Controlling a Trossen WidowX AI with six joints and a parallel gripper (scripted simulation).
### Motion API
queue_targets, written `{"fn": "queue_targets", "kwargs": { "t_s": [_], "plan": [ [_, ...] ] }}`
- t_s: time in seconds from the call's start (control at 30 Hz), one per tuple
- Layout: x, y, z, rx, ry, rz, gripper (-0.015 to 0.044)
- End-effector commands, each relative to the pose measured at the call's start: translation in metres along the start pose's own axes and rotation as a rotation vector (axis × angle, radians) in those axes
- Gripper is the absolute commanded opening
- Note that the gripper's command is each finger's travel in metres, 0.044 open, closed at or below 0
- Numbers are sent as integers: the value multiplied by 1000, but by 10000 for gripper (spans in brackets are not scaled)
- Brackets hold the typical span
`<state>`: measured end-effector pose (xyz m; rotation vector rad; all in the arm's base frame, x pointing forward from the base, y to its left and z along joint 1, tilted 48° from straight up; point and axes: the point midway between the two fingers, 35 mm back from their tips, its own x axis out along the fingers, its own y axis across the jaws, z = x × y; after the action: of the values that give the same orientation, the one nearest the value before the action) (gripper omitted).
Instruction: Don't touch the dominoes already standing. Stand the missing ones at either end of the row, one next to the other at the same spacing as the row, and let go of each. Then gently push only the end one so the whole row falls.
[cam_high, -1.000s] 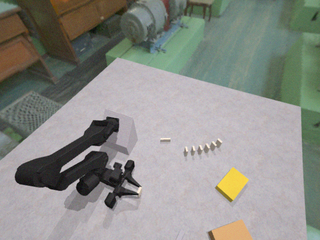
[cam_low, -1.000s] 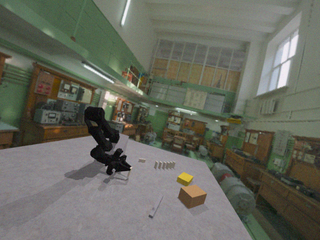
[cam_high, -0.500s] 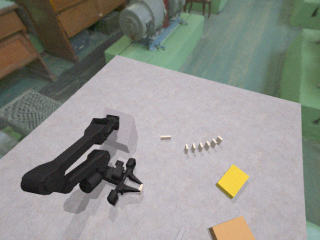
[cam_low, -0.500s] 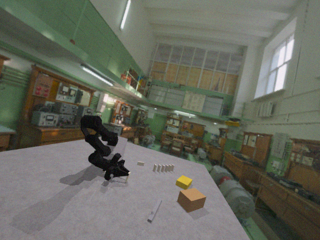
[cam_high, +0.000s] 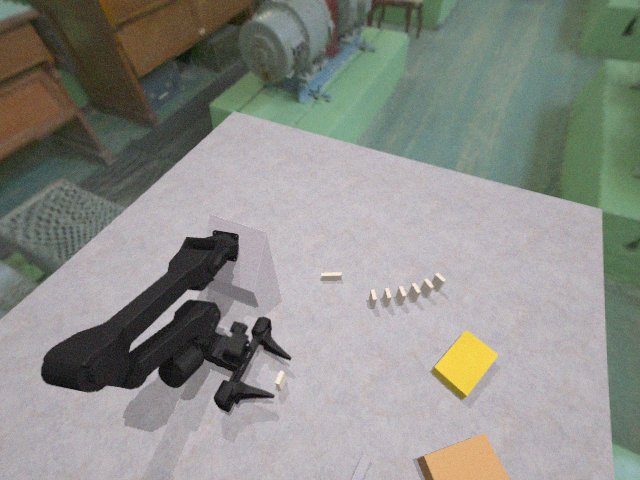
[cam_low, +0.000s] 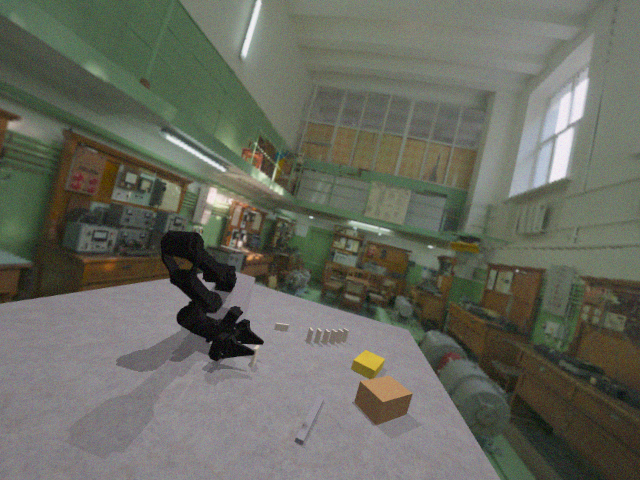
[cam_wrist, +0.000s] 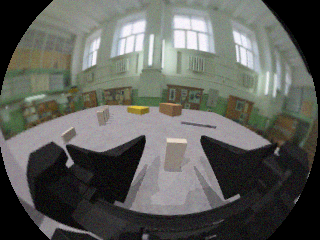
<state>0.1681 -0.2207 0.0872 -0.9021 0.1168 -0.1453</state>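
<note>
While the gripper (cam_high: 281, 376) gapes wide, a lone domino (cam_high: 280, 380) stands free between its fingers, well apart from the row (cam_high: 405, 290).

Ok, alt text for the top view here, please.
A black arm's open gripper rests low on a grey table, its fingers spread either side of one upright domino. Farther off stand a row of six dominoes, one lying flat, a yellow block and an orange block.
</note>
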Motion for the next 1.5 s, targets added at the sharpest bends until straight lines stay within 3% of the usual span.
{"fn": "queue_targets", "kwargs": {
  "t_s": [0.0, 0.53, 0.8, 1.1, 1.3, 1.47],
  "plan": [
    [0, 1, 0, -3, -5, 3, 440],
    [2, -12, 48, -45, -17, 0, 440],
    [41, -28, 50, -15, -15, 23, 440],
    [90, -22, 49, 172, 109, 83, 440],
    [117, 5, 29, 461, 495, 162, 440],
    [105, 30, 31, 531, 913, 204, 440]
  ]
}}
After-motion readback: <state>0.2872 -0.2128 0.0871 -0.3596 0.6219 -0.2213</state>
